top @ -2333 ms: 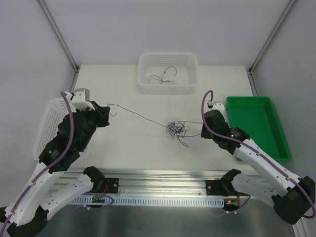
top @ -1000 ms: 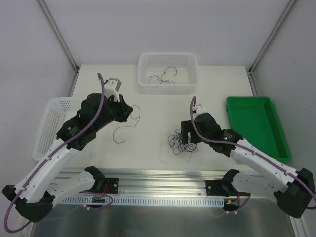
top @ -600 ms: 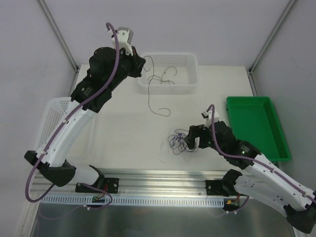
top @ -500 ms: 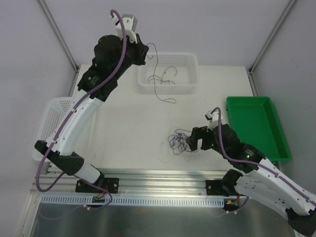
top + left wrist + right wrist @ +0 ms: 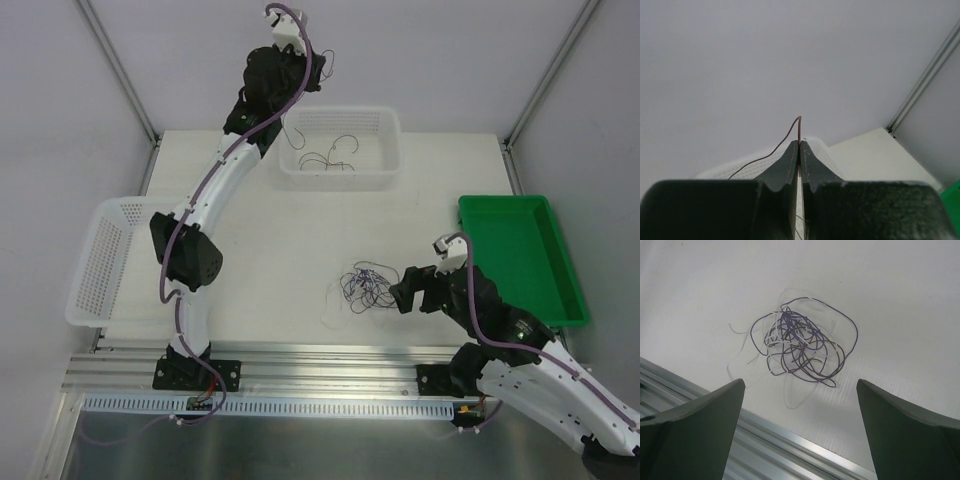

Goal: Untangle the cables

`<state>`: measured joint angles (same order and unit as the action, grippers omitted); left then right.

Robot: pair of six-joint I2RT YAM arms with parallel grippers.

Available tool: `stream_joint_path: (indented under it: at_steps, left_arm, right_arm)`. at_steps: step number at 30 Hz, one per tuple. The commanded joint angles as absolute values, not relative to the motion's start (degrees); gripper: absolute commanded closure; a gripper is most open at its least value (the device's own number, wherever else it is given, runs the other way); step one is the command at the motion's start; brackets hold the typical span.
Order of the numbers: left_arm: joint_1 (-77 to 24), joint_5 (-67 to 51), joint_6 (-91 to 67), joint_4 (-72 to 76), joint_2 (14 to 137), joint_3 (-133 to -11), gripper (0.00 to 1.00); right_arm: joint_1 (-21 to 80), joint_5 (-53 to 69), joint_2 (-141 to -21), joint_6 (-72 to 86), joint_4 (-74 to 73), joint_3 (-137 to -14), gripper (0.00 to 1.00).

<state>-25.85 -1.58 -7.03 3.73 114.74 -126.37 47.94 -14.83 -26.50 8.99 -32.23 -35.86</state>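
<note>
The left arm (image 5: 215,190) stretches tall over the white basket (image 5: 340,112) at the table's far edge. Its claw (image 5: 800,146) is clenched on one thin wire (image 5: 799,127), probably raised so the strand hangs free and can drop among the loose wires (image 5: 330,156) lying inside. The right claw (image 5: 800,384) hovers spread wide above the tangle of cables (image 5: 800,347) by the near edge, seemingly lined up for another pick. The tabletop (image 5: 260,240) is plain white, with a metal rail (image 5: 320,360) along its near edge and pale grey walls (image 5: 420,50) around.
</note>
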Motion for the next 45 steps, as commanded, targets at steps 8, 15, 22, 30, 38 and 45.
stream_joint_path:
  at_steps: [8, 15, 22, 30, 38, 45]
  left_arm:
    - [-21.6, -8.9, -16.3, 14.4, 132.0, -126.0, 0.65]
    - [-20.8, -10.6, -19.6, 13.4, 118.5, -109.5, 0.01]
    - [-23.1, -16.7, -25.2, 6.2, 95.5, -82.7, 0.01]
    - [-37.1, -14.4, -27.4, 1.8, 77.8, -56.4, 0.01]
    - [-45.5, -7.5, -32.0, 1.6, 71.8, -42.7, 0.02]
    - [-50.4, -3.7, -33.8, 1.7, 71.2, -40.4, 0.05]
  right_arm:
    - [48.3, -16.0, -27.6, 11.6, -33.6, -33.5, 0.00]
    - [48.3, -17.1, -29.0, 12.0, -34.7, -34.9, 0.00]
    - [48.3, -14.3, -33.7, 13.3, -34.8, -37.3, 0.00]
    - [48.3, -15.7, -41.2, 11.8, -32.0, -38.6, 0.09]
    - [43.2, -8.8, -51.3, 5.2, -22.9, -38.4, 0.22]
    - [39.6, -0.4, -59.0, 0.5, -13.9, -37.9, 0.23]
